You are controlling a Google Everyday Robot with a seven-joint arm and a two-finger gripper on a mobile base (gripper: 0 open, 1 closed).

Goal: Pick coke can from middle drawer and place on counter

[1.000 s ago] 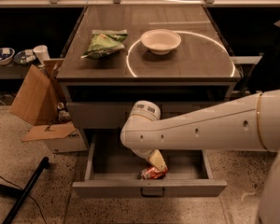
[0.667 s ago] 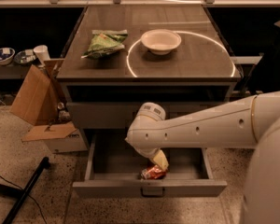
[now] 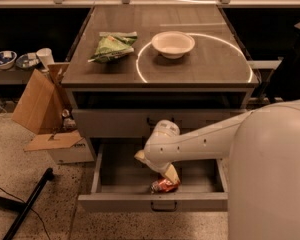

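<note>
The coke can lies on its side on the floor of the open middle drawer, near the front wall, right of centre. My gripper reaches down into the drawer from the right, just above the can. Its cream fingers are spread open; the right one stands right over the can, and I cannot tell whether it touches. The grey-brown counter lies above, with a bright arc of light on it.
A green snack bag and a white bowl sit on the counter. An open cardboard box stands on the floor to the left, and a black pole lies at the lower left. My white arm fills the lower right.
My arm has shifted slightly right and turned inside the drawer, so the left finger now shows. The coke can has not moved.
</note>
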